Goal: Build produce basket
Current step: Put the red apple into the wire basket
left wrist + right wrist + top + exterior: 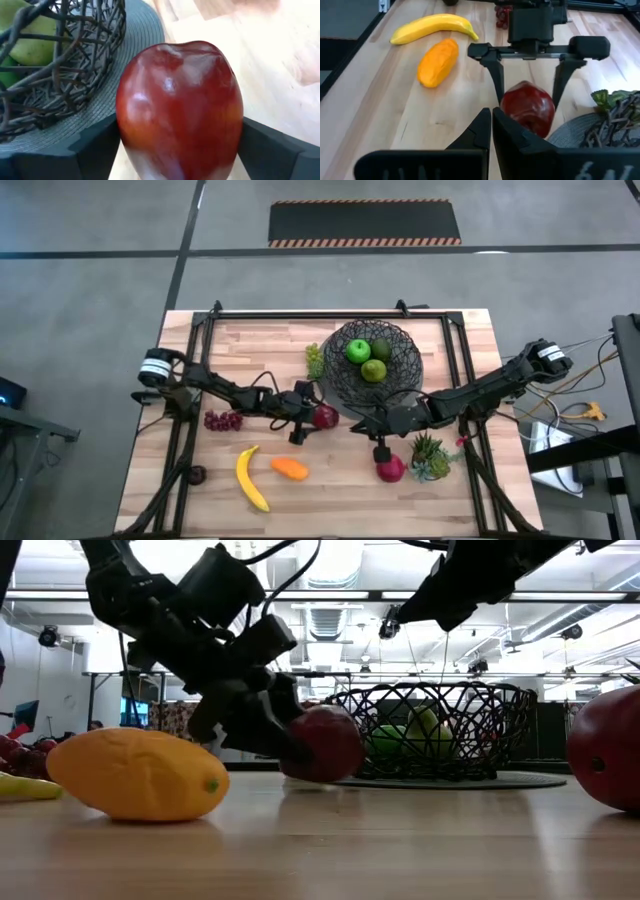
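Left wrist view shows left claw gripping red apple on tabletop, beside basket base; high view mostly hides that grip. Right claw narrow, nr basket; its fingertips visible near top of low view.

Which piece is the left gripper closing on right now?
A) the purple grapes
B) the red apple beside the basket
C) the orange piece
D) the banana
B: the left gripper has a finger on each side of the red apple, which sits on the table by the basket base, while the banana and orange piece lie untouched.
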`<action>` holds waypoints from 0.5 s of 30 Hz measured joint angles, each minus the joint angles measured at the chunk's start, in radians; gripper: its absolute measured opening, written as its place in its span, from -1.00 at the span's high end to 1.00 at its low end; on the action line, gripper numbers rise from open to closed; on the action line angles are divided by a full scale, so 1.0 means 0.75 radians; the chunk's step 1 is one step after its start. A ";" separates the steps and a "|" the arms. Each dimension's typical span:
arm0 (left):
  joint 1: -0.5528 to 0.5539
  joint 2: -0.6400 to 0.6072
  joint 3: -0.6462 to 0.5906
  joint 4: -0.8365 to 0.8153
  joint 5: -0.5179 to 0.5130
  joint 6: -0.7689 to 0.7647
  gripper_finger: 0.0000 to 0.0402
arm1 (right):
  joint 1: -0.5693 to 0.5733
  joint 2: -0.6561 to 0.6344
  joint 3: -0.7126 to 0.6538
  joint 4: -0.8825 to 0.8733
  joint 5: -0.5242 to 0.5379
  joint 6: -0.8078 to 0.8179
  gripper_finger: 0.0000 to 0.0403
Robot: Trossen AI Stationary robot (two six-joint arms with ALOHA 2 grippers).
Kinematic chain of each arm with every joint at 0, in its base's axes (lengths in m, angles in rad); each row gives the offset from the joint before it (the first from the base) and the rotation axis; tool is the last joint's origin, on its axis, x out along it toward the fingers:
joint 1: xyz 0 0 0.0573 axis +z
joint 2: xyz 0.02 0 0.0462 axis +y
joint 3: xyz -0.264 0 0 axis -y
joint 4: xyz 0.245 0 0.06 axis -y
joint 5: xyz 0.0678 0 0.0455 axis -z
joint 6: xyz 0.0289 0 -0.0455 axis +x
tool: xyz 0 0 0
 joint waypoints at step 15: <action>-0.058 -0.193 -0.032 0.126 -0.009 -0.035 -0.47 | 0.000 0.001 -0.035 0.281 0.036 -0.205 0.96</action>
